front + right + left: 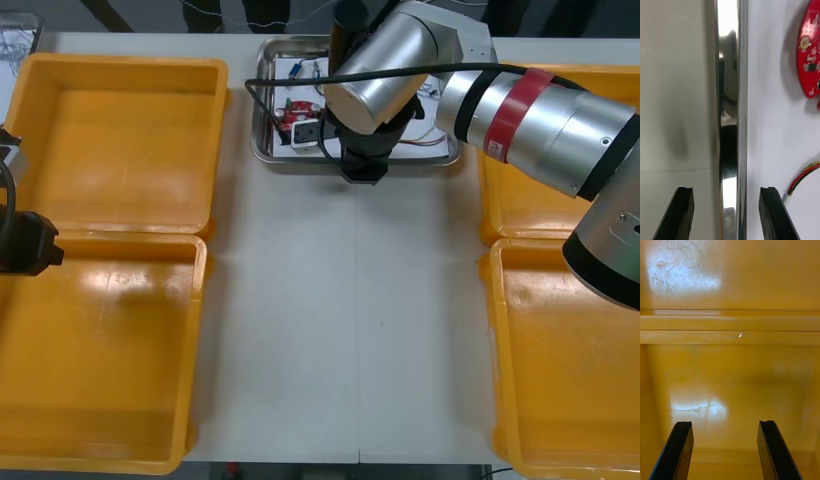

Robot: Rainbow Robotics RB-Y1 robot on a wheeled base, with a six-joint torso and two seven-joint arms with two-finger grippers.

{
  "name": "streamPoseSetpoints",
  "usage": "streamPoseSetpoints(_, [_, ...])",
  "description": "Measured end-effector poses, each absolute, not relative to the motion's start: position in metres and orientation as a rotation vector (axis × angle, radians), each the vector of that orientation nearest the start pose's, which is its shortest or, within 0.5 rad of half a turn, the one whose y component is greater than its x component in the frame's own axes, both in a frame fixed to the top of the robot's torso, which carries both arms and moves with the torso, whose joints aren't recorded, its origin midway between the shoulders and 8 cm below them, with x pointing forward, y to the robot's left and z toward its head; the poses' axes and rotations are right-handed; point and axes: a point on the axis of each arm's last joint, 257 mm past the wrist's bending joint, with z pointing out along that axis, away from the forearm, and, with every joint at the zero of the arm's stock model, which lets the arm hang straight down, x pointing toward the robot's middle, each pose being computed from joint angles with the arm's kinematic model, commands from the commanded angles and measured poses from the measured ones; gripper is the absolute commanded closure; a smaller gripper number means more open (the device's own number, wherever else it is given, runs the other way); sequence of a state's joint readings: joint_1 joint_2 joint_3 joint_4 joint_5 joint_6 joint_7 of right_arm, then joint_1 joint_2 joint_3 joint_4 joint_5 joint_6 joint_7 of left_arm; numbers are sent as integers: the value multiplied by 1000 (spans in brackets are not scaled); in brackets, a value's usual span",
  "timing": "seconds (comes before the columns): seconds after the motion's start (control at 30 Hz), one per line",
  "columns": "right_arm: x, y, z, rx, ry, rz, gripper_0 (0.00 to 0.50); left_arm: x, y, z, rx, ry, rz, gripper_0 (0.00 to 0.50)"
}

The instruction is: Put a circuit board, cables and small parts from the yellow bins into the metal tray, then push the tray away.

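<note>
At the table's left edge, the left gripper (725, 423) hangs parked over the yellow bins (120, 150), fingers (681, 442) spread, nothing between them. Toward the middle of the far edge sits the metal tray (258, 140), long axis parallel to that edge. Contents: one red circuit board (298, 115), a blue and white cable (297, 68), a red and yellow cable (805, 176). The right gripper (726, 189) stands at the tray's near rim, released, straddling it: one finger over the table (350, 320), the other over the white lining (771, 123), neither visibly touching the rim. The tray therefore lies beyond the gripper, toward the far edge, and the right arm (540, 120) is much the nearer. That arm reaches in from the right edge across the bins on that side, wrist pointing steeply down. Judgement: loading appears complete; the push is done, and the tray is already at the far edge
</note>
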State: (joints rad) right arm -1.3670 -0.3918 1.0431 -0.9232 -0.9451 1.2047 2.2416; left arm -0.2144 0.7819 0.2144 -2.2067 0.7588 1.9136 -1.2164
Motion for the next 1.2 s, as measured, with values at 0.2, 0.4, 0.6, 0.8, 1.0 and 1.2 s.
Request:
streamPoseSetpoints(0.2, [581, -63, -170, -1880, 2083, -425, 0, 387, 363, -162, -25, 2658, 96, 0])
streamPoseSetpoints(0.4, [552, -65, -136, -1864, 2184, -402, 0, 387, 363, -162, -25, 2657, 96, 0])
streamPoseSetpoints(0.6, [521, -55, -99, -1703, 2226, -449, 0, 387, 363, -162, -25, 2657, 96, 0])
streamPoseSetpoints(0.8, [489, -45, -88, -1563, 2202, -405, 0, 387, 363, -162, -25, 2657, 96, 0])
streamPoseSetpoints(1.0, [476, -52, -75, -1311, 2242, -274, 0, 387, 363, -162, -24, 2657, 96, 0])
streamPoseSetpoints(1.2, [469, -76, -58, -991, 2333, -36, 0, 387, 363, -162, -24, 2657, 96, 0])
